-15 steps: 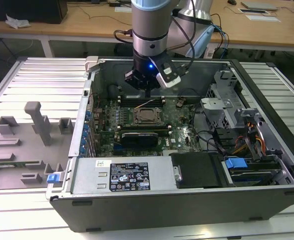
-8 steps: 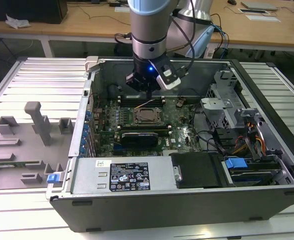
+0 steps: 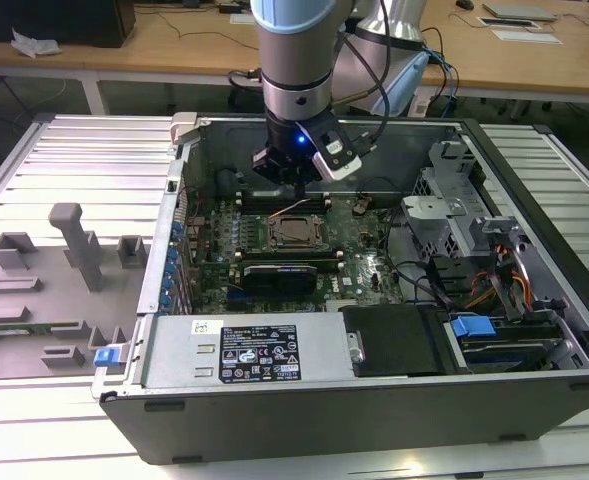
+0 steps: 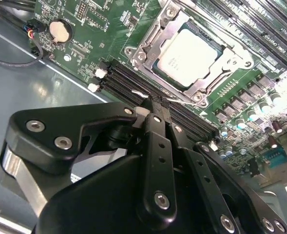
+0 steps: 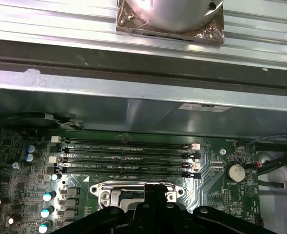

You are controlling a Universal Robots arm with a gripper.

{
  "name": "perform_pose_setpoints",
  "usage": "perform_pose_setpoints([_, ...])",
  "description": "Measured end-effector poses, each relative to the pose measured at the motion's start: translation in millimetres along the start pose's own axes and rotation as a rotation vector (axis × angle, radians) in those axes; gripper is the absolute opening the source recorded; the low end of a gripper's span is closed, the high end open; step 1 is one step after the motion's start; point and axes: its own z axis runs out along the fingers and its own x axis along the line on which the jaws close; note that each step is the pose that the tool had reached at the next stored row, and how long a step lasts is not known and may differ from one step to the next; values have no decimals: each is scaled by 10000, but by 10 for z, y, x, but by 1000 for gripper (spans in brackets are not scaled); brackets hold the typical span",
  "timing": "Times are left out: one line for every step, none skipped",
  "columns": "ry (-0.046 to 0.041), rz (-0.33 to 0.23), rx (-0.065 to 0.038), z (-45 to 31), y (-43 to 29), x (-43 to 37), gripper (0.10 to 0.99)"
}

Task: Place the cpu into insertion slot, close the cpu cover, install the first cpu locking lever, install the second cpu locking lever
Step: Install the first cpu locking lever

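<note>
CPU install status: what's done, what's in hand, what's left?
Done: the cpu lies flat under the cpu cover, which looks closed over it. In hand: the gripper is low at the cover's edge, over the memory slots. Left: the locking levers; I can't tell whether either is latched.

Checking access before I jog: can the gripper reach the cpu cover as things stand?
Probably yes. The gripper hangs over the memory slots right beside the cpu cover, whose top lies uncovered in the second wrist view.

cpu [image 4: 189, 57] in insertion slot [image 4: 205, 30] — memory slots [image 4: 133, 80] between it and hand [image 4: 151, 104].
</note>
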Motion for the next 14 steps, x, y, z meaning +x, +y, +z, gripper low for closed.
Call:
perform_pose_setpoints([-14,-5,0,1,0,3,106])
perform_pose_setpoints([-86,-23,13,6,-1,17,106])
perform_pose_setpoints([-164,-41,17,13,-2,28,106])
perform_pose_setpoints([-236,-58,20,19,-3,38,106])
perform_pose_setpoints([-332,-81,25,23,-4,51,106])
perform_pose_setpoints([-411,-99,29,28,-4,63,106])
perform_pose_setpoints([-541,-128,34,36,-5,84,106])
perform_pose_setpoints([-653,-153,40,44,-6,107,106])
perform_pose_setpoints([-711,-167,43,50,-7,120,106])
perform_pose_setpoints([-758,-179,48,56,-8,130,106])
perform_pose_setpoints([-814,-192,50,68,-10,141,106])
perform_pose_setpoints([-868,-205,53,83,-13,149,106])
perform_pose_setpoints([-887,-209,55,92,-15,151,106])
perform_pose_setpoints([-920,-216,58,111,-19,156,106])
